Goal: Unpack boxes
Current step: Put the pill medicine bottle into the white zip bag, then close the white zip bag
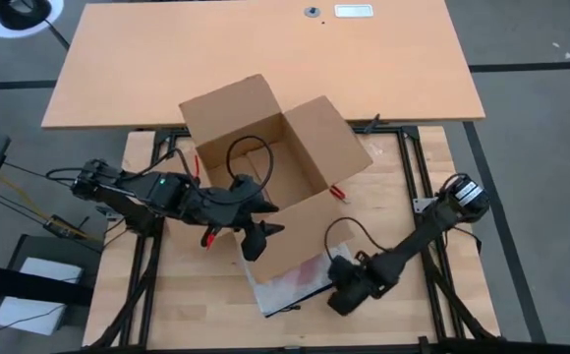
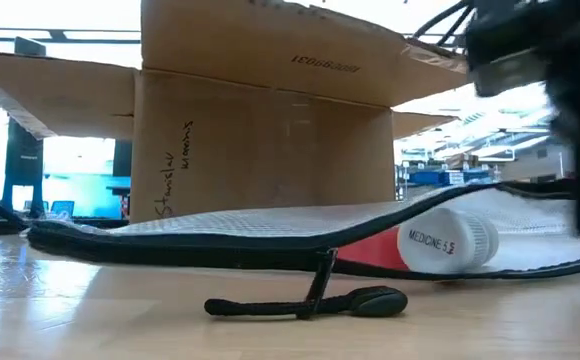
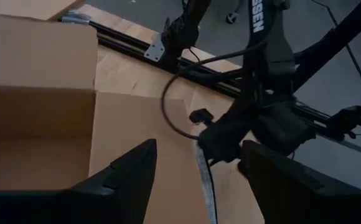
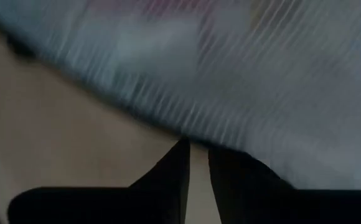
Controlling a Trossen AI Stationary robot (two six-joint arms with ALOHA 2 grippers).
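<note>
Open carton (image 1: 265,167) mid-table, zip bag (image 1: 290,280) before it (bottle (image 2: 448,243) inside), zip pull (image 2: 310,303) nearest

Lighting: even overhead, soft shadows — low view backlit by bright windows; right wrist view heavily motion-blurred throughout.

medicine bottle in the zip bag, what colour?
White medicine bottle with black "MEDICINE" lettering, red item beside it; low view shows it best.

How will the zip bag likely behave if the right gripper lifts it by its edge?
The bag looks thin and limp, so it would probably sag. The bottle inside lies on its side and may roll or slide, shifting weight at the right gripper.
</note>
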